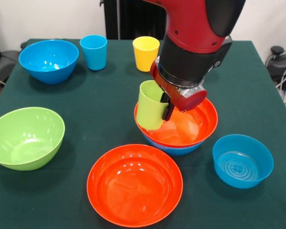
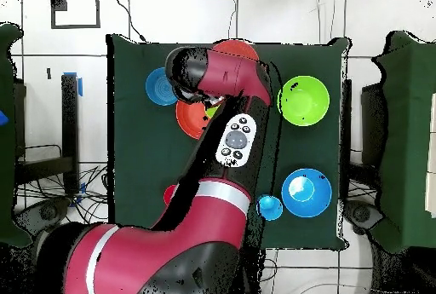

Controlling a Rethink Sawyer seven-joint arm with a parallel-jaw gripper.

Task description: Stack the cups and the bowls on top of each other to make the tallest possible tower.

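My gripper [image 1: 164, 107] is shut on the lime green cup [image 1: 150, 110], one black finger [image 1: 168, 109] against its wall. The cup hangs slightly tilted over the left rim of an orange bowl [image 1: 200, 125] nested in a blue bowl [image 1: 174, 148]. A second orange bowl [image 1: 135, 183] lies at the front. Left of it sits the green bowl [image 1: 26, 137]. A deep blue bowl [image 1: 48, 60], the blue cup [image 1: 94, 51] and the yellow cup [image 1: 146, 53] stand at the back. In the overhead view the arm hides the gripper; a sliver of the green cup [image 2: 210, 110] shows.
A smaller blue bowl [image 1: 242, 160] stands at the front right, close to the stacked pair. In the overhead view a small red shape [image 2: 170, 195] shows beside the arm, perhaps a cup. The green cloth-covered table [image 1: 86, 95] ends just past the bowls on each side.
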